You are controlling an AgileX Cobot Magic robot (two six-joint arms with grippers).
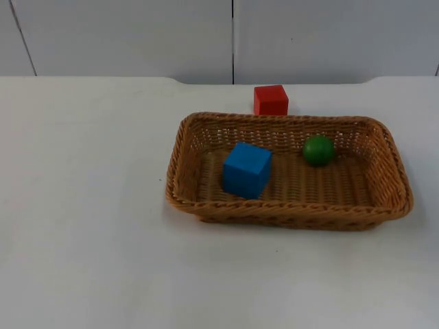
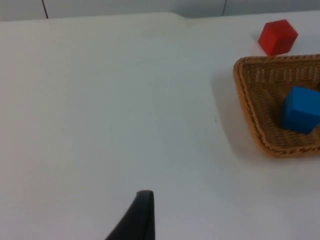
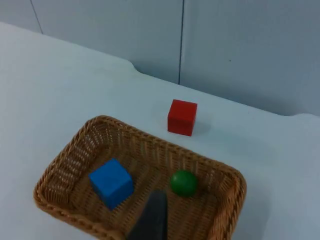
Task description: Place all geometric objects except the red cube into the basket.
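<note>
Bright even overhead light, soft shadow under basket (image 1: 288, 218) (faint on counter (image 1: 89, 205)), fingers (image 2: 137, 220) slightly blurred, no glare.

Left end effector (image 2: 137, 217): one black fingertip, tapered, matte (plain, unmarked). Right end effector (image 3: 152, 220): same, dark grey-black.

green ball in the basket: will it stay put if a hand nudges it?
Probably not. The green ball is round, so it would likely roll on the woven floor. The basket has raised walls that should stop it. It sits apart from the blue cube.
</note>
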